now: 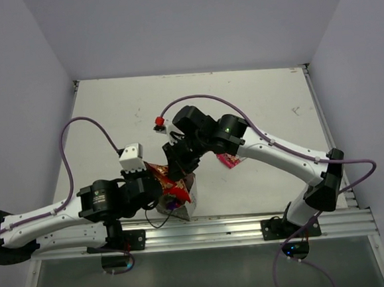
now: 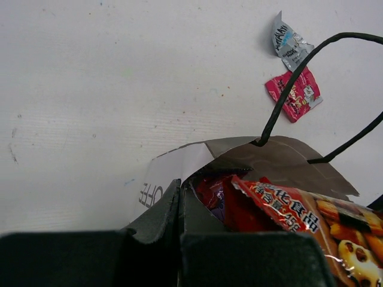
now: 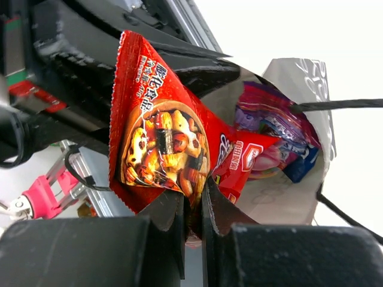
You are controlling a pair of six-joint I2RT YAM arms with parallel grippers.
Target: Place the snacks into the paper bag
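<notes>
Roughly halfway: purple-pink packet [image 3: 269, 116], blue-and-white packet [image 3: 302, 162] inside small grey speckled paper bag [image 3: 299, 75]. Right gripper [image 3: 191, 206] clamped on red glossy printed packet [image 3: 158, 143] at bag mouth, left gripper [image 2: 179, 206] pinching bag rim. Silvery-blue packet [image 2: 287, 42], small pink packet [image 2: 294, 95] waiting on table [image 2: 119, 89].

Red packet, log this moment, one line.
right fingers: shut on red packet, at paper bag mouth | left fingers: pinch bag rim | pink packet, silver packet: on table
</notes>
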